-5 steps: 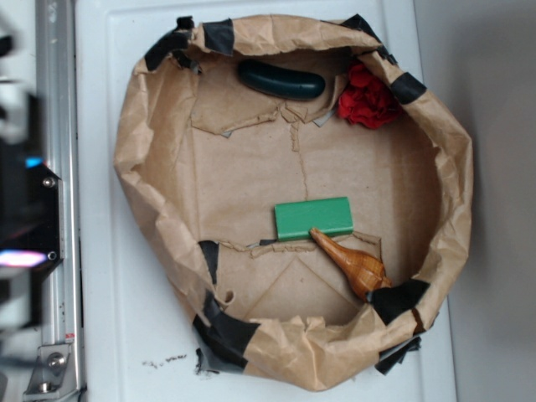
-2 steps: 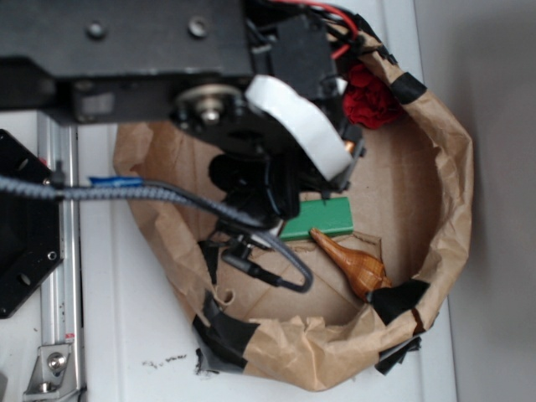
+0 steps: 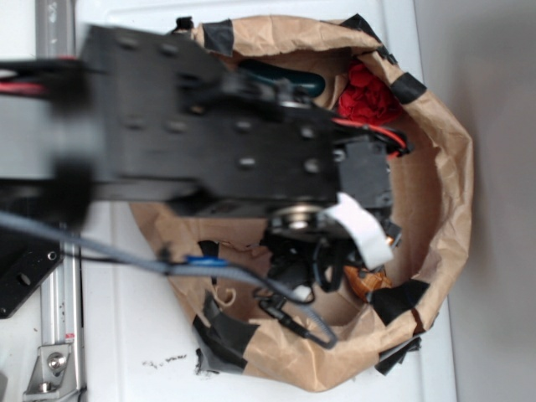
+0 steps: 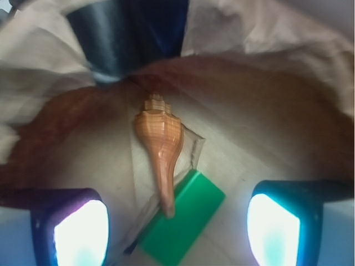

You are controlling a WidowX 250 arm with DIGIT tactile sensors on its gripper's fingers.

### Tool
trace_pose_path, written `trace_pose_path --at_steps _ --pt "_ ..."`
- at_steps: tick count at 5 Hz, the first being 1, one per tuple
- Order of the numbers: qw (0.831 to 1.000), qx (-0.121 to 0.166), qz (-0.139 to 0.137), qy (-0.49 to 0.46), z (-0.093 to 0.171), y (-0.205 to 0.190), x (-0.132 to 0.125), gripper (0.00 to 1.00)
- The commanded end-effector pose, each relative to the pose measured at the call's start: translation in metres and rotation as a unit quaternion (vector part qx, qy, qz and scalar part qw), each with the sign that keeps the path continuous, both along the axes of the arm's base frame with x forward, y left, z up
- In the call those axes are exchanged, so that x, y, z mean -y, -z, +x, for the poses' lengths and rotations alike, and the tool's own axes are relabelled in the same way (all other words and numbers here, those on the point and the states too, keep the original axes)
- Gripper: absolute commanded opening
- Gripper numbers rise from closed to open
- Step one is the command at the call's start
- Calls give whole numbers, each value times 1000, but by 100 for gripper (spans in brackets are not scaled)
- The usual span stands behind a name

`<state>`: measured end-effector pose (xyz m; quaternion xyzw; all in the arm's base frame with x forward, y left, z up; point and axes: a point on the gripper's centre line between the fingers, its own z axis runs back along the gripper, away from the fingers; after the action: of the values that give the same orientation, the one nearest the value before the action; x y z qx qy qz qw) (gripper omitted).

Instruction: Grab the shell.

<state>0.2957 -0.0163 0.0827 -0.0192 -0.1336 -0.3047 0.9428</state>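
Note:
The orange-brown ribbed shell (image 4: 159, 145) lies on the brown paper floor of the bag, its pointed tip resting against the green block (image 4: 186, 219). In the wrist view my gripper (image 4: 176, 233) is open, its two glowing fingertips (image 4: 81, 233) wide apart on either side of the shell's tip and the block, above them. In the exterior view my arm covers most of the bag; only a sliver of the shell (image 3: 371, 280) shows beside the wrist, at the bag's lower right.
The crumpled brown paper bag (image 3: 448, 193) walls everything in, with black tape patches (image 3: 398, 300) on its rim. A red ruffled flower-like thing (image 3: 367, 96) sits at the upper right and a dark green oblong (image 3: 293, 79) at the top.
My arm has swung in from the left and moved down and right over the bag, now covering the green block and most of the shell in the exterior view.

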Motion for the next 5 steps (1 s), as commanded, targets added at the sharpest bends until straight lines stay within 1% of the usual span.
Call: trace_pose_path --at_steps 1,2,3,4,5 --pt "998 26 -17 50 23 15 35 100" --pt "997 36 -26 58 31 28 53 100" --pt "998 27 -11 49 38 40 59 0" --pt "998 -8 12 61 35 26 58 0" --pt "1000 -25 7 6 29 -24 26 0"
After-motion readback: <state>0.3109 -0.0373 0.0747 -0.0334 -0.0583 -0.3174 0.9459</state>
